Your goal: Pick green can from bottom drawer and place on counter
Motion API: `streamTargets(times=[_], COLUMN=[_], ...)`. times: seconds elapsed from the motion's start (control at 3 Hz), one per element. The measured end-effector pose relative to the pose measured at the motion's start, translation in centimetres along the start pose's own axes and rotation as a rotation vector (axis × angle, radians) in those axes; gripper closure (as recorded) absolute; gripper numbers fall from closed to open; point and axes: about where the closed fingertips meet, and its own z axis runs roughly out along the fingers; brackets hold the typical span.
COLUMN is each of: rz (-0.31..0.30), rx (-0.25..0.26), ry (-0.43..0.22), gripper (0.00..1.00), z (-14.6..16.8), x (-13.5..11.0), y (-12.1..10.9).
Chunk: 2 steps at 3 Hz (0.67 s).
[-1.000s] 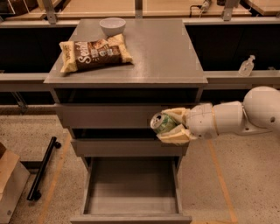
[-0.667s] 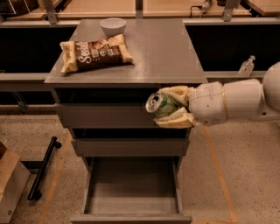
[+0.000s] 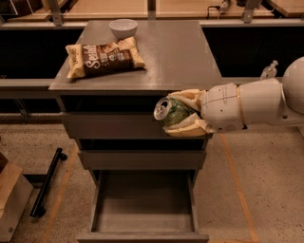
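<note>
1. gripper [image 3: 183, 114] is clamped on the can [image 3: 170, 111], which is tipped sideways just under the counter [image 3: 175, 52] edge.
2. I'd raise it first so the can clears that edge, then go forward.
3. Bag [image 3: 104, 58] sits up-left of the hand, so steer clear and set the can down upright.

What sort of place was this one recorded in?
Probably a robot test area in a lab or office, not a home: a grey drawer cabinet with its bottom drawer open, wooden tabletops behind, orange lines on the speckled floor. The gripper holds the green can just below the counter edge.
</note>
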Motion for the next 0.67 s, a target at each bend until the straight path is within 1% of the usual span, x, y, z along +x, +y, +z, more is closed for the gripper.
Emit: streamTargets(times=[0.33, 0.67], rz=[-0.069, -0.169], rx=[0.007, 0.012], ry=[0.019, 0.010], gripper=[1.00, 1.00], z=[1.1, 3.2], x=[-0.1, -0.8], y=[-3.6, -9.6])
